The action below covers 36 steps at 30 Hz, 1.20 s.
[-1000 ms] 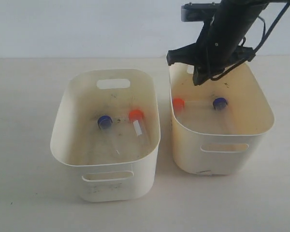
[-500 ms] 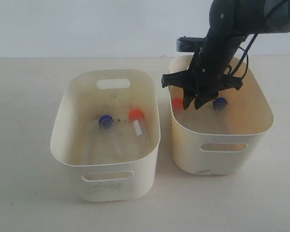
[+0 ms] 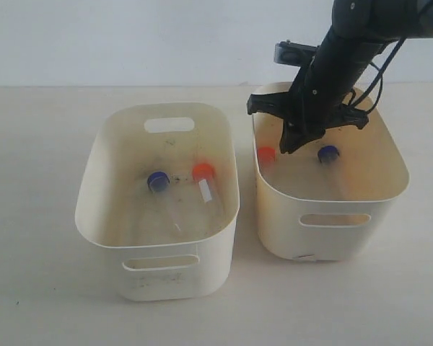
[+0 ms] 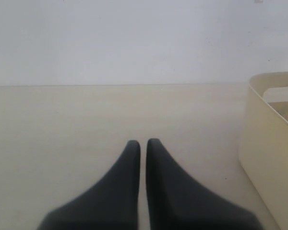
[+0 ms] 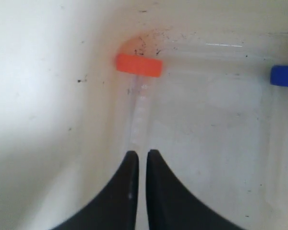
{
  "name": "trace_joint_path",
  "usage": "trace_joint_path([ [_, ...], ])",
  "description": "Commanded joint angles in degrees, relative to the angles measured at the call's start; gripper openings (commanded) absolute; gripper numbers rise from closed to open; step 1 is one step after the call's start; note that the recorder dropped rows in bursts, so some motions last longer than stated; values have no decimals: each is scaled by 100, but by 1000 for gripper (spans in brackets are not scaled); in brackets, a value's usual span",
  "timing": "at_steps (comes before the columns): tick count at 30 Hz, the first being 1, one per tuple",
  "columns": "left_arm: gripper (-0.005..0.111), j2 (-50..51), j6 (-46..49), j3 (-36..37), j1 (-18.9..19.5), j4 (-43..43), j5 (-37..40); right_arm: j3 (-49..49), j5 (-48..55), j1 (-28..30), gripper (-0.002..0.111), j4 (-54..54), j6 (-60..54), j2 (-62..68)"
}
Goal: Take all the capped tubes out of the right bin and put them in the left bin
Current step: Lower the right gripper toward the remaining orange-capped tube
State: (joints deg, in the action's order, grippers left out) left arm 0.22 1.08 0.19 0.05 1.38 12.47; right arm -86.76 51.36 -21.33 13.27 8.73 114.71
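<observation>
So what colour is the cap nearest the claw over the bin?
Orange cap, clearest in the right wrist view.

Pale beige table [image 3: 36,303], whiter left bin [image 3: 202,274] and cream right bin [image 3: 361,241] side by side on it

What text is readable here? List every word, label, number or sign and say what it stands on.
No text can be read in any view.
The white label on the labelled tube in the left bin: too small to read, possibly blank.
Faint marks along the other orange-capped tube in the right bin: blurred, unreadable.
</observation>
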Motion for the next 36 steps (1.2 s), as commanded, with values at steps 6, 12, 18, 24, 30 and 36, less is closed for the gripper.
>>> trace_joint_path([
  [6,4,-22,-11,-19,0,11,-58,-5,59,78,5,-48,-74,-116],
  [12,4,-22,-11,-19,0,11,-58,7,94,372,5,218,-74,-116],
  [18,4,-22,-11,-19,0,11,-58,7,72,408,5,218,-178,-66],
  [24,4,-22,-11,-19,0,11,-47,7,152,408,5,510,-167,251],
  [30,4,-22,-11,-19,0,11,-47,7,31,408,5,901,-196,328],
  [36,4,-22,-11,-19,0,11,-57,7,15,408,34,1069,-352,441],
])
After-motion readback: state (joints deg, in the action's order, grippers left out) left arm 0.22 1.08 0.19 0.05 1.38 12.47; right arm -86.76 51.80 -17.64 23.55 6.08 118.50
